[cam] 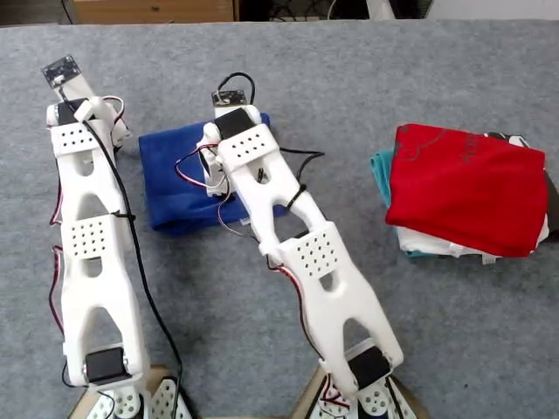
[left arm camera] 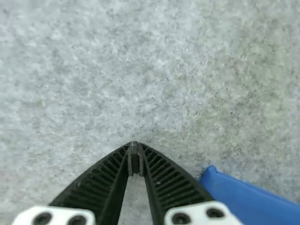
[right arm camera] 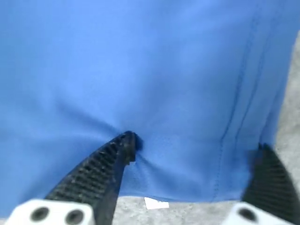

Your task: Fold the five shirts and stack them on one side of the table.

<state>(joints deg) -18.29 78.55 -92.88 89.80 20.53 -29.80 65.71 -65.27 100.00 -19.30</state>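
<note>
While right arm (cam: 301,244) partly covers blue shirt (cam: 170,175) | right fingers (right arm camera: 103,168) spread | left fingers (left arm camera: 108,178) pressed together

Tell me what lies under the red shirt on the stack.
Under the red shirt, a white shirt, a teal shirt and a dark edge show. Their middle parts are covered, so the exact count is unclear.

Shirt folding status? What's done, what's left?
Done: on the right in the high view, a red shirt tops a pile with a white layer, a teal layer and a dark edge showing.
In hand: the blue shirt lies folded, apart from the pile. The right gripper is open on it and the left gripper is shut over bare table.
Left: the blue shirt goes onto the pile.
</note>
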